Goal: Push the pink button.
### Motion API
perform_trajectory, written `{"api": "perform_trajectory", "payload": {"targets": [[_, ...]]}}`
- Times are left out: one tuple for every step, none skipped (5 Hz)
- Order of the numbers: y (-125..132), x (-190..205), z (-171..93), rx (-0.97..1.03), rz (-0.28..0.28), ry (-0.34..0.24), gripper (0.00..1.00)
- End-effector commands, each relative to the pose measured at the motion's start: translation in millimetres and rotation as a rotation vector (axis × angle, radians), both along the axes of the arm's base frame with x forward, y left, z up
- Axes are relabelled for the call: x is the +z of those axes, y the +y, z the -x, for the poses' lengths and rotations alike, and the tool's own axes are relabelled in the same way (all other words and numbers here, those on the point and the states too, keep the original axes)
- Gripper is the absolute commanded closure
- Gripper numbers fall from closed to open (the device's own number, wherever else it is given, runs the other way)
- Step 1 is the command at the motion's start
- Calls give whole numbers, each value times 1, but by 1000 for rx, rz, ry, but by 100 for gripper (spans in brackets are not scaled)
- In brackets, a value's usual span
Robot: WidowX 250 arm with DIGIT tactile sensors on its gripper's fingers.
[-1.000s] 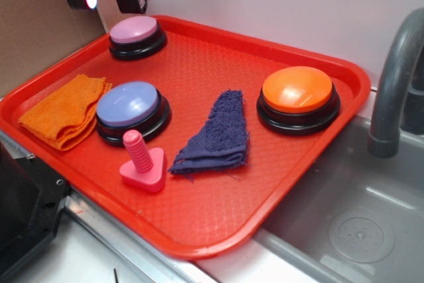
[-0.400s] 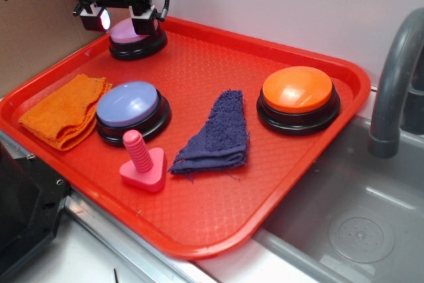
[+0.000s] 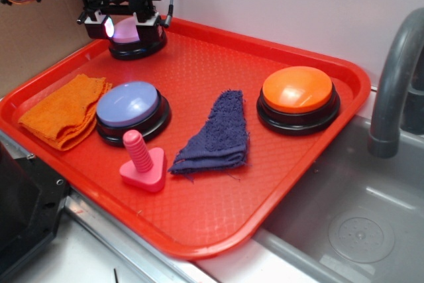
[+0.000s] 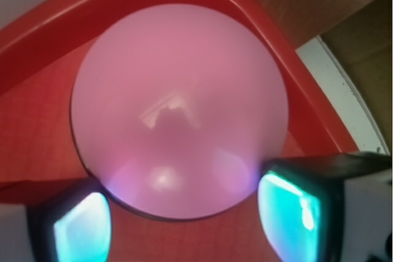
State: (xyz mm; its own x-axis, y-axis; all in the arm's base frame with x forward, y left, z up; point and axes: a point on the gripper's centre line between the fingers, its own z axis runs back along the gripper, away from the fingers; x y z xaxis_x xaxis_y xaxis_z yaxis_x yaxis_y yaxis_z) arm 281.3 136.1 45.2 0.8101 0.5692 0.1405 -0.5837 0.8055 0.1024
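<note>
The pink button [image 3: 125,30], a light pink dome on a black base, sits in the back-left corner of the red tray [image 3: 199,248]. My gripper [image 3: 124,26] has come down over it and is open, with one lit finger on each side of the dome. In the wrist view the pink button [image 4: 178,108] fills most of the frame. The gripper [image 4: 184,219] straddles its near edge, its glowing pads [image 4: 293,210] spread wide with nothing clamped between them. Whether any part of the gripper presses on the dome cannot be told.
On the tray are a lavender-blue button [image 3: 128,105], an orange button [image 3: 297,91], a pink toy screw [image 3: 141,160], a folded orange cloth [image 3: 63,109] and a dark blue cloth [image 3: 218,134]. A grey faucet [image 3: 397,77] and sink [image 3: 358,210] are at the right. Cardboard [image 3: 26,18] stands at the left.
The gripper has dropped from above the tray's back-left corner down over the pink button, which its fingers now straddle. Nothing else has moved.
</note>
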Motion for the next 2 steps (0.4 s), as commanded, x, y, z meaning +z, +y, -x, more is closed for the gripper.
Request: {"api": "perform_trajectory", "payload": {"targets": [[6, 18, 4, -5, -18, -27, 0], [10, 13, 5, -16, 11, -39, 0]]}}
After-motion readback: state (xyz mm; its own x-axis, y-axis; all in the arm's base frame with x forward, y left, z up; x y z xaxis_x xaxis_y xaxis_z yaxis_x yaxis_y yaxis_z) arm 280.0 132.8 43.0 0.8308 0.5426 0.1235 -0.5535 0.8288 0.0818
